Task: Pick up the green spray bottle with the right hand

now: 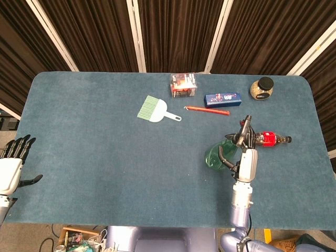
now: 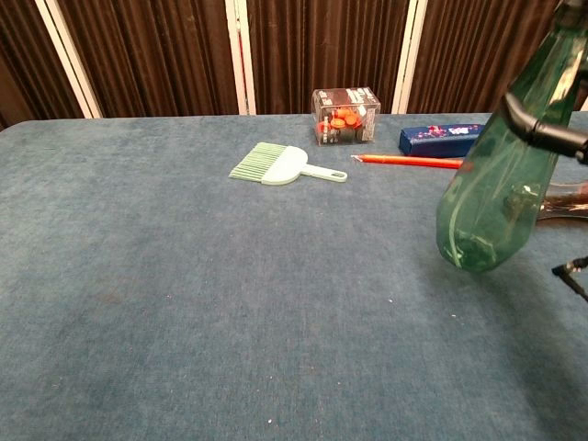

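The right hand (image 1: 244, 157) had its dark fingers (image 2: 537, 129) wrapped around the translucent green plastic spray bottle (image 2: 496, 188), which hung tilted, clear of the blue felt worktop (image 1: 94, 136), near its right side. Just beyond it lay a clear drink bottle with a red label (image 1: 268, 139). The left hand (image 1: 11, 165) waited over the worktop's left edge, fingers spread and holding nothing.

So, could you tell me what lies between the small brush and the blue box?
In the head view, the red pen lies between the brush and blue box.
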`<state>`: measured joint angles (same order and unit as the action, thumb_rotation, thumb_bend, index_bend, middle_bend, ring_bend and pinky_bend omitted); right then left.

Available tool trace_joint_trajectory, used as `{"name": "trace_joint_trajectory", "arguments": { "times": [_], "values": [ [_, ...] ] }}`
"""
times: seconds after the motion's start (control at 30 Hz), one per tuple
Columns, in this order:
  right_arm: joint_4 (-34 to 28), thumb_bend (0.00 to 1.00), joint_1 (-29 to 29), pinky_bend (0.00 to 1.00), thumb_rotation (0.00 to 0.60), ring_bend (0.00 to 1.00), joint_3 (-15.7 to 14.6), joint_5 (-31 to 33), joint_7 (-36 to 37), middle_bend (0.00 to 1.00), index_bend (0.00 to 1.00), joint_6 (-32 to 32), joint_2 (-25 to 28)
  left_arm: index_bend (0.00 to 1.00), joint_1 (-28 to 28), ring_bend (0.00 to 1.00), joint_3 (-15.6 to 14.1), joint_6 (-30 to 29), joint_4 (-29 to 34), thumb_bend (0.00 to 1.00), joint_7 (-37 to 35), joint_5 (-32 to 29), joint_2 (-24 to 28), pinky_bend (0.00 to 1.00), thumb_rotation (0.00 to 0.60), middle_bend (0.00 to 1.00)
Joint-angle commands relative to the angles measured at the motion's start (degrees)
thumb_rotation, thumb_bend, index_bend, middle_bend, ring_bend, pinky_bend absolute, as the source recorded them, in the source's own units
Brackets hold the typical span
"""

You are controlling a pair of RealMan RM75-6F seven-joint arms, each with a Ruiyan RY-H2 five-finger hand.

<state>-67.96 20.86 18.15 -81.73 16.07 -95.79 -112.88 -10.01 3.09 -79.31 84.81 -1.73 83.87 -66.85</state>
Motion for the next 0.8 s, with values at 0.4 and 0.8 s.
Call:
{"name": "trace_joint_trajectory", "arguments": {
  "times": [0.4,0.8],
  "values": [
    [11.35,0.67,-0.87,0.04,0.6,0.0,-1.75,-0.91,4.47,0.07,0.81,-1.09,-5.65,0.0,-0.15,0.0,-0.09,0.57,0.07,0.04,-0.24,-0.39,0.18,0.0,0.6,0.0],
    [12.61,0.45,-1.88,0.02,0.6,0.0,-3.31,-1.3,4.02,0.0,0.12,0.42,-4.68,0.0,-0.05,0.0,-0.02,-0.24,-0.12,0.04,0.44,-0.08,-0.27,0.0,0.6,0.0]
  ]
}}
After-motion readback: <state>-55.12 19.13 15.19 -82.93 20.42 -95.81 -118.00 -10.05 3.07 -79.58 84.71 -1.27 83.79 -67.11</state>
